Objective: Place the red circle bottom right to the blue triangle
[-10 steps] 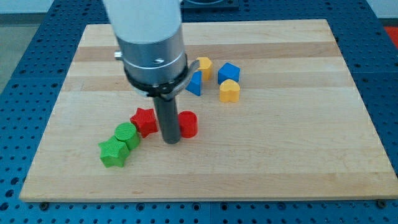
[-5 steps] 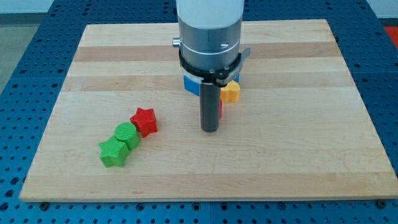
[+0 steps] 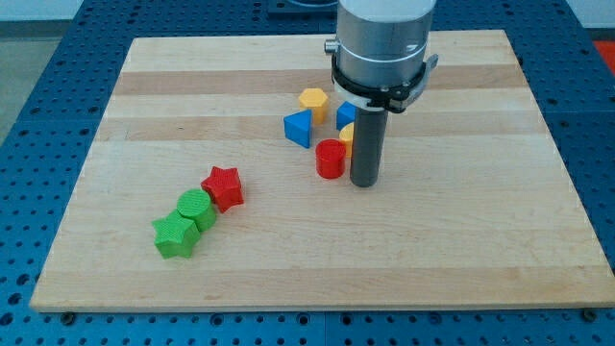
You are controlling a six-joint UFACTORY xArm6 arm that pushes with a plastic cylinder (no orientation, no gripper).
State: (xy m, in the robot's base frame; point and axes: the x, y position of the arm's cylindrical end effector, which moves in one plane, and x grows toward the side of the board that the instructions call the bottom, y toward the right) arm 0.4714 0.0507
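The red circle (image 3: 331,159) stands on the wooden board, just below and to the right of the blue triangle (image 3: 299,128). My tip (image 3: 364,182) rests on the board right beside the red circle, on its right side. The rod hides most of a yellow block (image 3: 347,135) and part of a blue block (image 3: 345,114) behind it.
A yellow block (image 3: 312,100) sits above the blue triangle. A red star (image 3: 224,187), a green circle (image 3: 196,208) and a green star (image 3: 175,235) form a diagonal row at the lower left. The board (image 3: 461,231) ends in blue perforated table on every side.
My tip has moved right and slightly up, from left of the red circle to its right side. The red circle has been pushed up-right, close under the blue triangle.
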